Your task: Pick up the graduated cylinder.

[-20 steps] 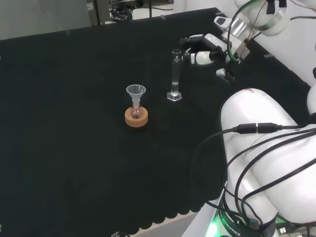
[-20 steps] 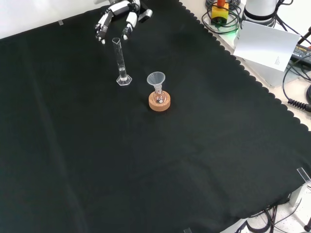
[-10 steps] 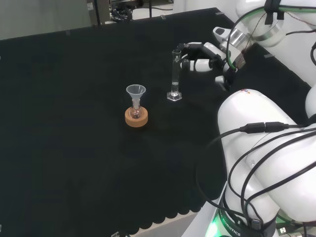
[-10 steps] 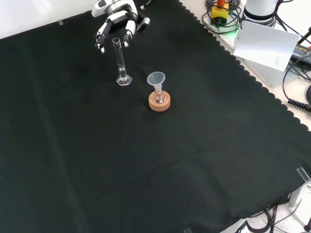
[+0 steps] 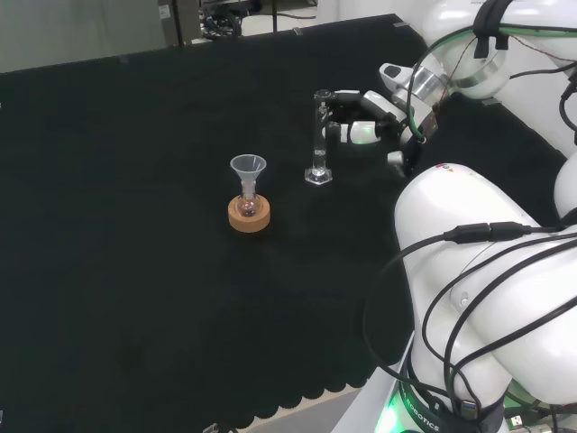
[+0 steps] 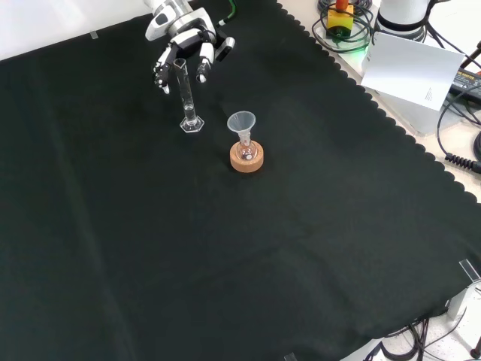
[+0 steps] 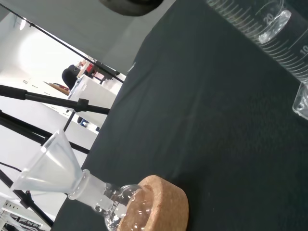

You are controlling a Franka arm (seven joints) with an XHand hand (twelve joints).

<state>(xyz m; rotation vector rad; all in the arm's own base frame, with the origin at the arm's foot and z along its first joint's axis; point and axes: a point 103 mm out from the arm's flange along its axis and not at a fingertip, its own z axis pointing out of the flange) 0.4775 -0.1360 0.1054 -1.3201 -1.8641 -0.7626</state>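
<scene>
The graduated cylinder (image 5: 319, 135) is a tall clear glass tube on a hexagonal foot, upright on the black cloth (image 5: 135, 271). In the head view the hand (image 5: 374, 115) is just right of its upper part, fingers reaching to the tube from that side. From the front, the hand (image 6: 184, 36) comes down behind the cylinder (image 6: 185, 94), with fingers (image 6: 161, 74) spread left and right of the tube. The hand is open; I cannot tell if it touches the glass. The wrist view shows the cylinder's scale (image 7: 269, 33) close up.
A small round flask with a clear funnel (image 5: 248, 167) in its neck sits on a cork ring (image 5: 249, 215) left of the cylinder in the head view. The flask and funnel (image 7: 53, 163) and ring (image 7: 156, 207) also appear in the wrist view. The arm's white links (image 5: 487, 271) stand at the right.
The hand has moved in towards the cylinder and lower; its fingers now flank the tube's upper part. The cylinder, flask and funnel have not moved.
</scene>
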